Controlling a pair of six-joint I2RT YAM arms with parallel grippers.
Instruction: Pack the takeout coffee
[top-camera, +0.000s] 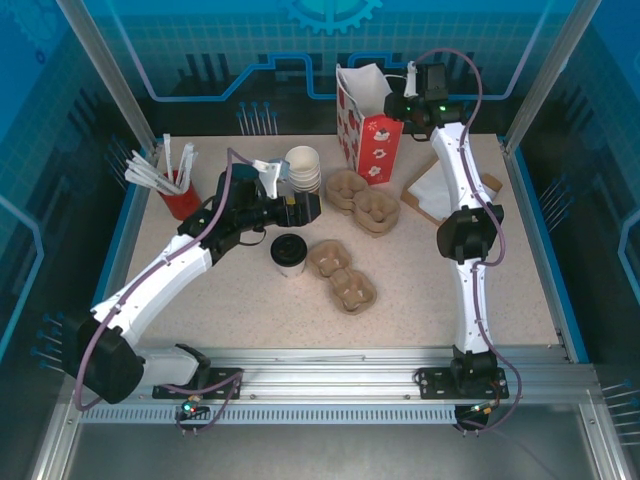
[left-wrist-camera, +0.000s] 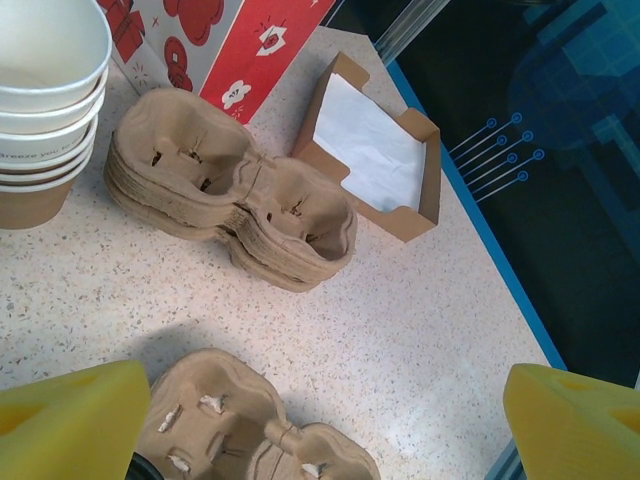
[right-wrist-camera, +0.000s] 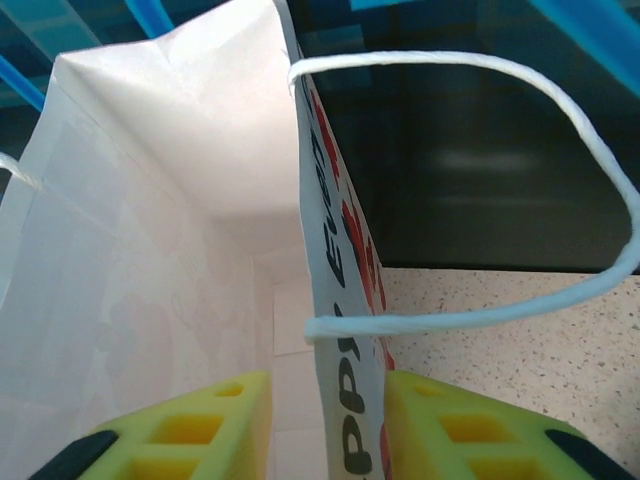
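Takeout coffee, a small white paper cup with round black lid (top-camera: 288, 252), stands upright beside the wide-open left tool (left-wrist-camera: 325, 420), on its near side.

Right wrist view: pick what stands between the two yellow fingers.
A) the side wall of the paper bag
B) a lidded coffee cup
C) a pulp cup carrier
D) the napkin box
A: the printed side wall of the paper bag runs down between the fingers of the right gripper, one finger inside the bag and one outside.
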